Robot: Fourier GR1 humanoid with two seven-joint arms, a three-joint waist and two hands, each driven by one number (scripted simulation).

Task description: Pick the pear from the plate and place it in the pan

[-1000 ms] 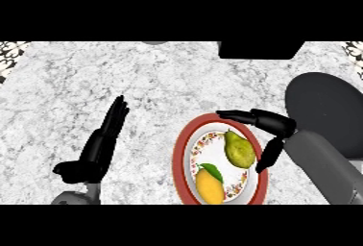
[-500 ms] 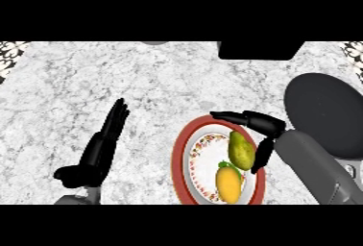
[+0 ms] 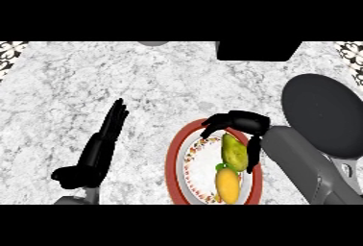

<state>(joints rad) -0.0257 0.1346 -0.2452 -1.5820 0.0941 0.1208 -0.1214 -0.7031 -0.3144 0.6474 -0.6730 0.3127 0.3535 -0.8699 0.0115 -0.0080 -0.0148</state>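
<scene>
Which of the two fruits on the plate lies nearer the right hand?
The green pear: it lies right beside the right hand, under its curled fingers. The orange fruit lies farther down the plate.

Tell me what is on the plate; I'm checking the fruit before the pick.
On the plate lie a green pear and a yellow-orange fruit. The right hand curls over the pear's top, hiding the plate's far rim.
</scene>
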